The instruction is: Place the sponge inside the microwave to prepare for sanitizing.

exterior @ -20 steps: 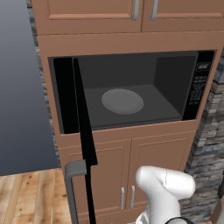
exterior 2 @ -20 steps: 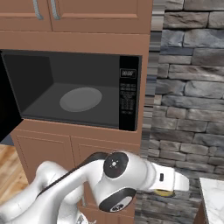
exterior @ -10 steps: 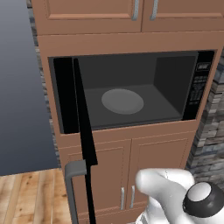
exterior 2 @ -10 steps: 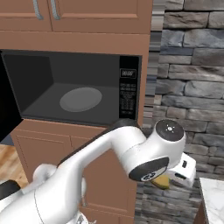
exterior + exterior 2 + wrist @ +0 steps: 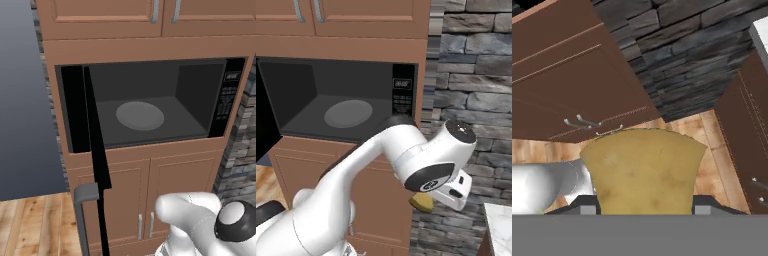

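Two wood cabinet doors (image 5: 150,200) below open microwave (image 5: 150,105); stone wall (image 5: 471,90) right.

Kitchen: built-in microwave (image 5: 150,105), wood cabinets (image 5: 150,20).

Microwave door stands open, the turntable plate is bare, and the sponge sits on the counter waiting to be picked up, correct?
Not quite. The microwave is open and its plate bare, but the sponge is already held between the jaws, as the hand view shows.

Sponge (image 5: 644,170) tan, in jaws; microwave (image 5: 150,107) door open.
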{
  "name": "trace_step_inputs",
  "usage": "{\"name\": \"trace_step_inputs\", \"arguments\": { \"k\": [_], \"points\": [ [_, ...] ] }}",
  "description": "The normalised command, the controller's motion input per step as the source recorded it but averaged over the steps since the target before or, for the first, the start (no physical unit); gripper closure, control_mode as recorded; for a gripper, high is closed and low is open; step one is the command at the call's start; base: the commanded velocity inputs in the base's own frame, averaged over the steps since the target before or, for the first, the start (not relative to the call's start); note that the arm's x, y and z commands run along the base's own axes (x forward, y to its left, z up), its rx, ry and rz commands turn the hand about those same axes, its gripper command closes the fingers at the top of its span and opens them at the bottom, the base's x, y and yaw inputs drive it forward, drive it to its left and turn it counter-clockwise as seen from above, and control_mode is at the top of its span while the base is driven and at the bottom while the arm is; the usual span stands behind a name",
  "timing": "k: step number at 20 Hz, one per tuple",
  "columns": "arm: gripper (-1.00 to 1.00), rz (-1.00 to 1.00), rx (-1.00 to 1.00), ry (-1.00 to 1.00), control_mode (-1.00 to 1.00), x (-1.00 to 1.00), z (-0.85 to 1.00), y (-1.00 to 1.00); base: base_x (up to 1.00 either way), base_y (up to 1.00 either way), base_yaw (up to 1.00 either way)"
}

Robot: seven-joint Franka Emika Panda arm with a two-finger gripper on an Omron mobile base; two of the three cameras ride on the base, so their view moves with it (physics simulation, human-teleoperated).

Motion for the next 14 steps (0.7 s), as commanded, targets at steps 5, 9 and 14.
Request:
{"name": "trace_step_inputs", "arguments": {
  "k": [5, 9, 14],
  "points": [
    [1.0, 0.0, -0.19, -0.03, -1.0, -0.39, 0.06, 0.96, 0.0, 0.0, 0.0],
    [1.0, 0.0, -0.13, -0.06, -1.0, -0.24, 0.12, 0.78, 0.0, 0.0, 0.0],
    [1.0, 0.03, -0.12, -0.18, -1.0, -0.24, 0.11, 0.69, 0.0, 0.0, 0.0]
  ]
}}
